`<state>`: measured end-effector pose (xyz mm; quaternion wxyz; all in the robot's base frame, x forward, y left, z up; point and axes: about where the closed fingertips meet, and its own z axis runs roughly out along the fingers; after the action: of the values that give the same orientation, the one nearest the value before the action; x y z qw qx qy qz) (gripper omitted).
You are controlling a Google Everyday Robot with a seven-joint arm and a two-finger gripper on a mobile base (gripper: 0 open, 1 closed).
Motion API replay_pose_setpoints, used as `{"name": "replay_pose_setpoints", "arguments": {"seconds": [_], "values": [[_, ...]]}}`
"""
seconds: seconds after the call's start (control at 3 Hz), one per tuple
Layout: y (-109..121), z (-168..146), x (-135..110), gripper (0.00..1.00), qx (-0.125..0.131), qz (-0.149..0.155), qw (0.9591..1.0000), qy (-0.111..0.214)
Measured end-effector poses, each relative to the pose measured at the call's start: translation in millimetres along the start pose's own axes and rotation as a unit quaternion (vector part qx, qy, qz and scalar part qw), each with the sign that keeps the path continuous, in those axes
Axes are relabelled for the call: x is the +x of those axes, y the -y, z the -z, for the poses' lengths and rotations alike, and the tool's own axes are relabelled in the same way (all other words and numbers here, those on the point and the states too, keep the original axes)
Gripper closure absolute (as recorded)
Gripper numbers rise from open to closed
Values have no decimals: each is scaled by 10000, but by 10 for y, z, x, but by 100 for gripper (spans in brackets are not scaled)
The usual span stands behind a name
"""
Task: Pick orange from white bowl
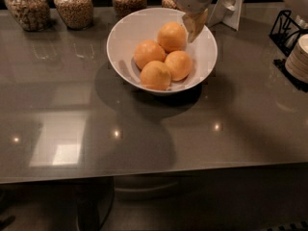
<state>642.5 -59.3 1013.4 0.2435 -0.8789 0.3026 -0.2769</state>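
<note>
Several near-identical oranges lie together in the white bowl [124,38] at the back middle of the grey table. The rear orange [172,36] is nearest the gripper; others lie at the left [149,53], right [178,65] and front [155,75]. My gripper [195,27] hangs down from the top edge over the bowl's far right side, its tan tip just right of the rear orange. It holds nothing that I can see.
Three glass jars of grain [73,5] stand along the back left. A white stand [233,6] is behind the bowl. A black wire rack [288,29] and a stack of white dishes [299,57] are at the right edge.
</note>
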Motion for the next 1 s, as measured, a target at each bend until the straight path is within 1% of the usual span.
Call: {"name": "replay_pose_setpoints", "arguments": {"seconds": [0.33, 0.67, 1.0], "values": [[18, -116, 72, 24, -25, 454, 9989, -148], [9, -234, 164, 25, -44, 585, 9982, -152], [-63, -398, 302, 28, -198, 631, 9977, -170]]}}
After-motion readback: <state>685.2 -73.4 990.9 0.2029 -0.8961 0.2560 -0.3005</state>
